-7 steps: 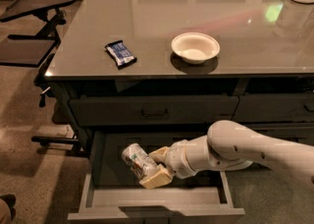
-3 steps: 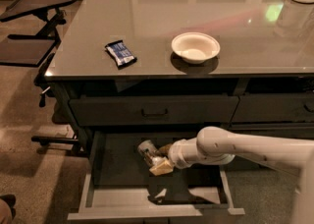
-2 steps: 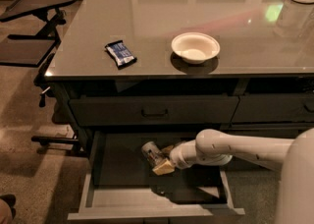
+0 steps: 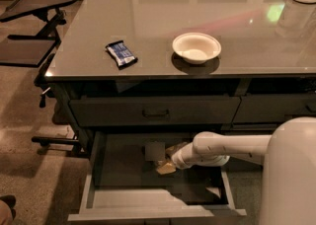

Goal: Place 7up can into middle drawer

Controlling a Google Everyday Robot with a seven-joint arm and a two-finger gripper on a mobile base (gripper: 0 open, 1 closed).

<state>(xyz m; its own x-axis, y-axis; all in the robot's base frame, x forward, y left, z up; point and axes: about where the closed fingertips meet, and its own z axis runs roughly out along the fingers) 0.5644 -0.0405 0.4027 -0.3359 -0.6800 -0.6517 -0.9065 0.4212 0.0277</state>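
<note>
Deep inside the pulled-out middle drawer point(image 4: 123, 204), we are reaching the gripper point(image 4: 166, 159) low over the drawer floor so the 7up can point(image 4: 154, 151), sitting at its tip, lands gently, though we are unable to tell whether the jaws are gripping it.

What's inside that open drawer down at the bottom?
The robot's gripper reaches into the middle drawer, with the 7up can at its tip. The arm hides the drawer floor beneath it.
</note>
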